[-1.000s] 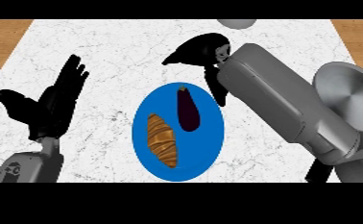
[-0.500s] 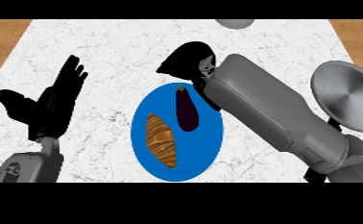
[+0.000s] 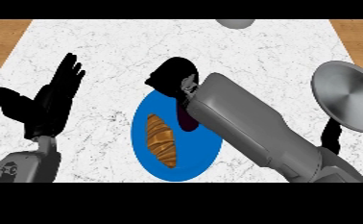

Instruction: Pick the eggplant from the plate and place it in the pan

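On the white marbled counter [image 3: 234, 50], a blue plate [image 3: 142, 131] is lying near the middle of the head view. A brown croissant [image 3: 161, 140] is resting on the left half of the plate. The dark purple eggplant [image 3: 187, 119] is also lying on the plate, to the right of the croissant and apart from it; only a small part of it is showing, because the right hand and forearm are covering the rest.

The right hand [image 3: 170, 76] is hanging over the upper edge of the plate, directly above the eggplant's upper end. Its fingers are curling downward into a dark mass. Whether they are closing on the eggplant or merely sitting over it cannot be told.

The left hand [image 3: 53, 100] is resting at the left side of the view, well apart from the plate. Its fingers are pointing upward, straight and slightly spread, and are holding nothing.

The grey pan [image 3: 344, 95] is sitting at the right edge of the view, well apart from the plate. A grey rounded object [image 3: 235, 23] is showing at the top edge of the counter; its kind cannot be told.
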`<state>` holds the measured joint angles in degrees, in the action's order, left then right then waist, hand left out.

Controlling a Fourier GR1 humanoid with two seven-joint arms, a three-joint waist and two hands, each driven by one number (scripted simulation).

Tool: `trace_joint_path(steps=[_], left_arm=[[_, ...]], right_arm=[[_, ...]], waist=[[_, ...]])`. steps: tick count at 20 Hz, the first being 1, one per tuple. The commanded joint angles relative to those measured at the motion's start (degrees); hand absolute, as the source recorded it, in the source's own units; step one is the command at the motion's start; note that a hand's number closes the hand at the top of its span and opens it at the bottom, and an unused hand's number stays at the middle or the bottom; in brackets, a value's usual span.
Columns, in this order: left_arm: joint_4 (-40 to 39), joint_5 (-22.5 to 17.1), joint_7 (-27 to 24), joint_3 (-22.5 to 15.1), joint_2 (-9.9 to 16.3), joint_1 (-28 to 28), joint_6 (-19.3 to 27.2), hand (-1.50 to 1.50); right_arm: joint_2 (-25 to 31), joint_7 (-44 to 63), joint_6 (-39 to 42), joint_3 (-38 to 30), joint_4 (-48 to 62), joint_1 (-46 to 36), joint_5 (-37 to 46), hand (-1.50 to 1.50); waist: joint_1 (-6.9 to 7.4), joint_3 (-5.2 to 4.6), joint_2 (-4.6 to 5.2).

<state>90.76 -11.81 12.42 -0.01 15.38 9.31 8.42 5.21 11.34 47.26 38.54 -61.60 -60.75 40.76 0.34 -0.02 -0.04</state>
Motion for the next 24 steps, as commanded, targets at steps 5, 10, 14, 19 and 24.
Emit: trace_joint_path(steps=[5,10,14,19,24], left_arm=[[1.2,0.9,-0.8,0.1,-1.6,-1.9,-1.1,0.0],[-2.8,3.1,-3.6,0.2,-3.0,-0.8,-0.7,0.0],[6.4,2.7,5.2,0.2,-1.1,-0.5,0.1,0.0],[-3.5,1.4,0.0,3.5,-1.2,3.1,-3.3,0.0],[1.3,1.7,0.1,2.5,-2.6,-2.0,-3.3,0.0]], right_arm=[[-3.2,-0.3,-2.2,-1.1,5.6,1.6,8.0,-1.5],[-3.4,-4.7,-6.3,-2.2,9.4,3.8,10.9,-1.5],[-4.1,-6.5,-7.2,0.1,12.7,5.3,13.6,-1.5],[-5.0,-8.6,-8.6,-1.0,15.4,4.3,14.9,-1.5],[-4.5,-11.5,-13.1,-0.7,19.4,4.4,13.9,-1.5]], waist=[[0.29,0.01,0.08],[0.07,0.0,0.16],[0.48,0.04,0.05],[0.01,0.01,0.12],[0.35,0.02,0.09]])
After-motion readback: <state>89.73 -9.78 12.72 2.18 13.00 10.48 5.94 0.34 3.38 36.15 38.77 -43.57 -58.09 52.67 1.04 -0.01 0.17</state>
